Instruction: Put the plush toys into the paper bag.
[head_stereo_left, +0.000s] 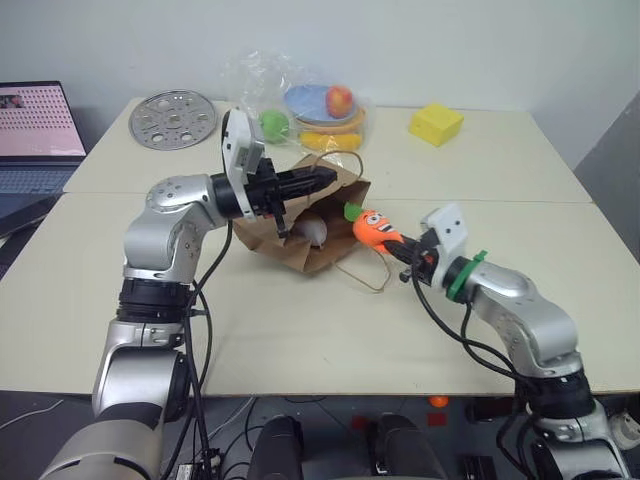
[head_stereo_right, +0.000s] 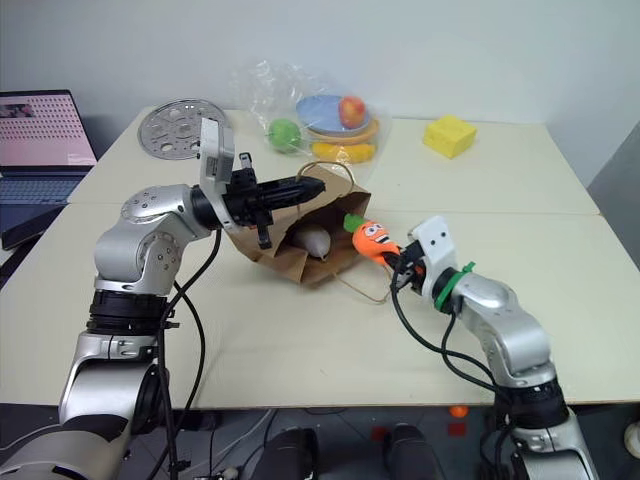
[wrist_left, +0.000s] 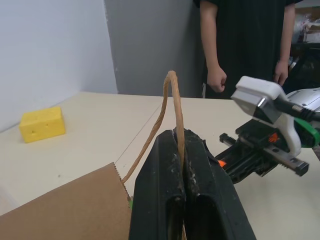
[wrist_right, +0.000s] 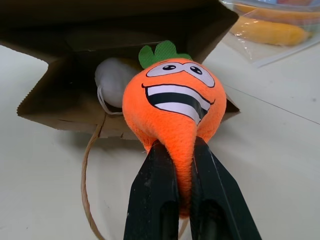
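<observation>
The brown paper bag (head_stereo_left: 262, 236) lies on its side mid-table, its mouth turned toward my right arm. My left gripper (head_stereo_left: 328, 179) is shut on one cord handle (wrist_left: 172, 100) and holds the bag's upper edge up. A white oval plush toy (head_stereo_left: 315, 232) rests inside the mouth. My right gripper (wrist_right: 175, 150) is shut on the thin tip of the orange carrot plush toy (wrist_right: 172, 107). The carrot's green leaves point into the bag's opening, and it hangs just in front of the mouth (head_stereo_left: 375, 228).
The bag's other cord handle (head_stereo_left: 365, 278) lies looped on the table. At the back are a yellow sponge block (head_stereo_left: 436, 124), a clear plastic bag of toy fruits (head_stereo_left: 312, 105) and a round metal disc (head_stereo_left: 173, 120). A laptop (head_stereo_left: 35, 140) sits far left. A person (wrist_left: 245, 45) stands beyond the table.
</observation>
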